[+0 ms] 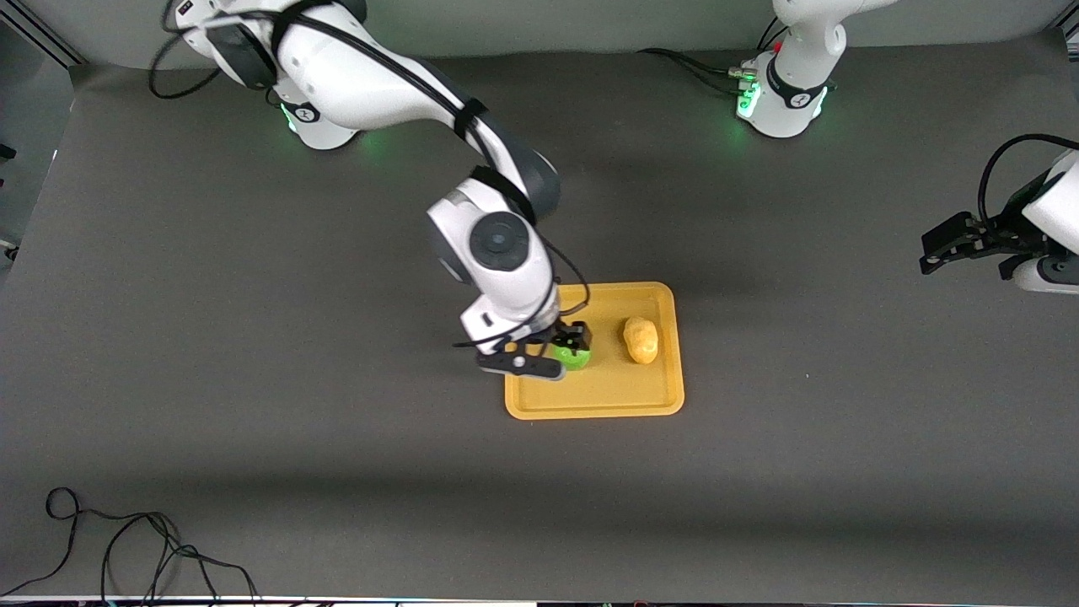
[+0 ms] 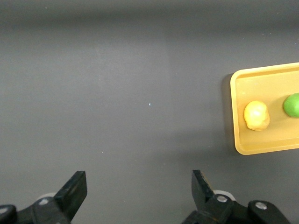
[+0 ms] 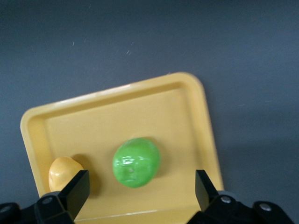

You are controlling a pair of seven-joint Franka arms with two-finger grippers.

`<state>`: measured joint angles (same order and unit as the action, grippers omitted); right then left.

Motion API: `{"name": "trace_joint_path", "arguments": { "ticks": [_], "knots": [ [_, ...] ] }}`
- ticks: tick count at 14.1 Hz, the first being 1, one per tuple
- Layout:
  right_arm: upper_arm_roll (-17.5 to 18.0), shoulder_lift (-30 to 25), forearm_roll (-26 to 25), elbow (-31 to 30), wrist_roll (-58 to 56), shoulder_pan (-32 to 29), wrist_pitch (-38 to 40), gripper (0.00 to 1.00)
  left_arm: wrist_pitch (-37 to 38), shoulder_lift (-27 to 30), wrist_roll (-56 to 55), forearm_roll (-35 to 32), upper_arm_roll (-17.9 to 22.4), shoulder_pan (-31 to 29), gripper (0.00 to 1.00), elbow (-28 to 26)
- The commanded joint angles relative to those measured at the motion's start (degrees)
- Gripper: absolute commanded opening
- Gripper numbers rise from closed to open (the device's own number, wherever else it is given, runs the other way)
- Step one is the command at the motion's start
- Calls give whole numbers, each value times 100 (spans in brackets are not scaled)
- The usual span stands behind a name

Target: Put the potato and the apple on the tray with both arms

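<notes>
We see the right gripper [image 1: 566, 344] well above the tray [image 1: 594, 402], its 2 fingers spread wide with the apple [image 1: 577, 357] lying free below them on the tray floor, touching neither finger as far as the right wrist view shows. The apple sits toward the right arm's end of the tray; the potato [image 1: 641, 340] rests just beside it, toward the left arm's end. Both look light and rigid to us. The apple's glossy round skin could slip or roll, so we would pinch it across its widest girth; the lumpy potato suits a grip across its short axis. The left gripper [image 1: 934, 255] waits with its fingers apart, empty, over bare table [image 1: 253, 379] at the left arm's end.
</notes>
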<state>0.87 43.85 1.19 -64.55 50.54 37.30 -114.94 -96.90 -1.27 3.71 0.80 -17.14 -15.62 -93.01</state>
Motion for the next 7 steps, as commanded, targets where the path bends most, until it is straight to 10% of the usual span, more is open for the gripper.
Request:
{"name": "trace_joint_path", "arguments": {
  "ticks": [1, 7],
  "knots": [
    [10, -1376, 275, -1303, -674, -476, 235, 100, 58, 127, -20, 70, -17, 42, 100, 11],
    [-736, -3249, 294, -3045, -2407, -1155, 734, 100, 75, 119, -46, 70, -44, 33, 100, 46]
  ]
}}
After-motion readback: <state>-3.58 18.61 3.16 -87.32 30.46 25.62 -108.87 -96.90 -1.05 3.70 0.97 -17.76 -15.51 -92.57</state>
